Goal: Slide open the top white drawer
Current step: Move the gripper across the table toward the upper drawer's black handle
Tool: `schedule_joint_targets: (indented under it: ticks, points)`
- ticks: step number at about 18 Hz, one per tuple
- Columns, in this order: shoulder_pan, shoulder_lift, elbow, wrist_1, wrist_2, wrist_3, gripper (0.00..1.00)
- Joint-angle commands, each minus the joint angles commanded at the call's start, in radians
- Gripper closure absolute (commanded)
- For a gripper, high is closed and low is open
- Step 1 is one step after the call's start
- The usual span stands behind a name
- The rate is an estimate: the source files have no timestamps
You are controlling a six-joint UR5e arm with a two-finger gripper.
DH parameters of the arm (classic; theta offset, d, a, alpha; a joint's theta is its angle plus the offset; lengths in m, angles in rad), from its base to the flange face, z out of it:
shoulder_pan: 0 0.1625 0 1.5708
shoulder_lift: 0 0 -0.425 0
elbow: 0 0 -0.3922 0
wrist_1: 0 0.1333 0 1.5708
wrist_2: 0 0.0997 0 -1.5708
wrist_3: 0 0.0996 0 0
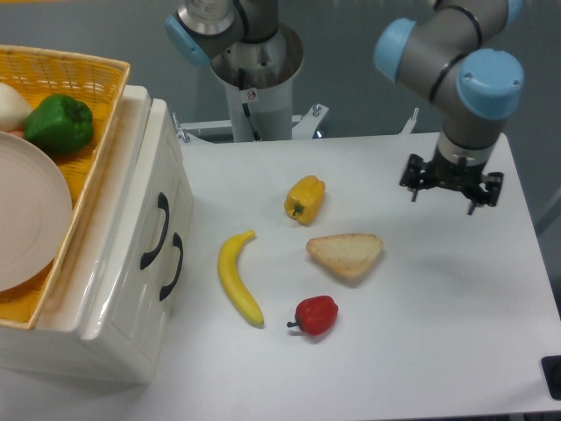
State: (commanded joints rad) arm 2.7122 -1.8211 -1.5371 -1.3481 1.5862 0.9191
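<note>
While the hand (451,186) hangs open and empty at far right, the top white drawer (151,230) sits shut; a basket (83,79) holds a green pepper (58,123).

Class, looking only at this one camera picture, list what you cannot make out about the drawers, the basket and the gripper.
- Top drawer: contents hidden; it is shut.
- Lower drawer: contents hidden likewise.
- Basket: left part cut off by the picture edge; plate covers its floor.
- White item beside the green pepper: cut off by the edge, unidentifiable.
- Gripper: nothing unclear; its jaws are open.
</note>
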Motion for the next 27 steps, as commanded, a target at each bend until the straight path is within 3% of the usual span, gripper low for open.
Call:
schedule_joint_targets:
  ticks: [4, 15, 22, 27]
  points:
    - [-0.072, 0.048, 0.000, -0.094, -0.034, -0.087, 0.00]
    - [-0.241, 0.072, 0.011, -0.137, -0.190, -0.322, 0.00]
    - [-0.345, 0.071, 0.011, -0.148, -0.206, -0.434, 0.00]
    - [-0.373, 0.072, 0.012, -0.148, -0.244, -0.483, 0.00]
